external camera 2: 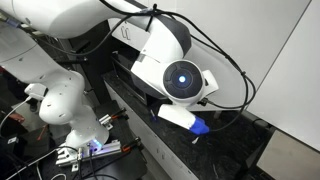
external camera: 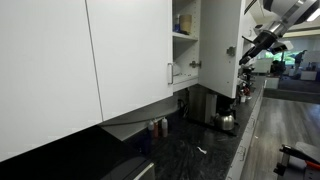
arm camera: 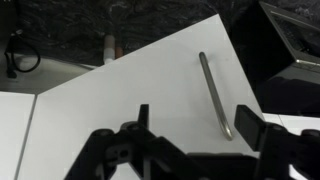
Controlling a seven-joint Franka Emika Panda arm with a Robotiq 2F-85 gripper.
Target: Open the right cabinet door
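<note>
The right cabinet door point(external camera: 220, 45) sits upper centre-right in an exterior view, swung ajar, shelves point(external camera: 184, 35) bared beside it. Glossy white, with a slim silver handle point(arm camera: 214, 95). The gripper point(arm camera: 195, 125) hovers facing the panel, jaws apart and empty. The arm point(external camera: 285, 14) enters from the upper right.

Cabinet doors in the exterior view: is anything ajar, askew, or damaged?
The right cabinet door stands swung open, exposing shelves, while the wider door beside it is shut. The gripper is near the open door's edge. No damage or spill shows.
</note>
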